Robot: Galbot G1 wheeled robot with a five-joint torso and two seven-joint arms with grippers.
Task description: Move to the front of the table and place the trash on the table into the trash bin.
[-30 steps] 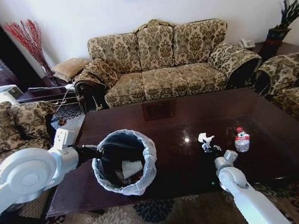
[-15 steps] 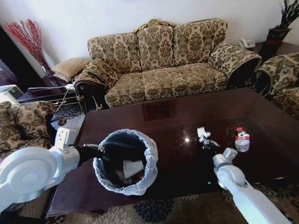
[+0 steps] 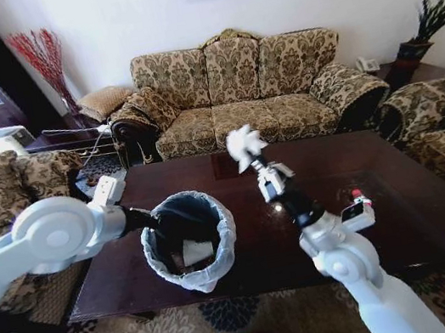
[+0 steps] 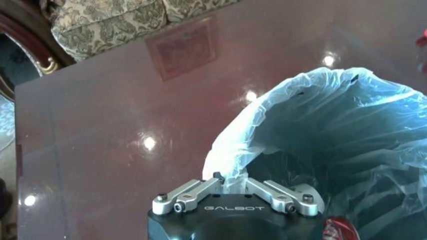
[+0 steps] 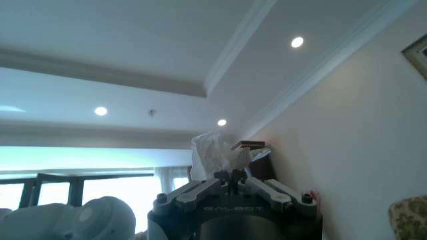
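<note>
Tissue: a crumpled white tissue (image 3: 244, 144) is pinched between the right jaws (image 3: 251, 160), which are closed narrow on it; in the right wrist view the tissue (image 5: 212, 155) bunches up just past the fingertips.
Right jaws: raised well above the worktop (image 3: 403, 212) and pointing upward, the arm rising from the near edge; the tissue sits at their tip, clear of the wood.
Trash bin: the round dark bin (image 3: 189, 240) with its white bag folded over the rim stands on the worktop, off to the left of the right jaws and lower than them.
Left jaws: the left jaws (image 3: 153, 223) are closed on the bin's rim, the bag (image 4: 267, 145) gathered between the fingers in the left wrist view.
Inside the bin: a white cup (image 3: 193, 251) lies at the bottom, and a red scrap (image 4: 337, 227) shows close under the left jaws.
Bottle: a clear red-capped bottle (image 3: 358, 210) stands on the worktop, below and to the right of the right jaws, partly behind the right arm.
Surroundings: a patterned sofa (image 3: 243, 89) stands beyond the worktop's far edge.
</note>
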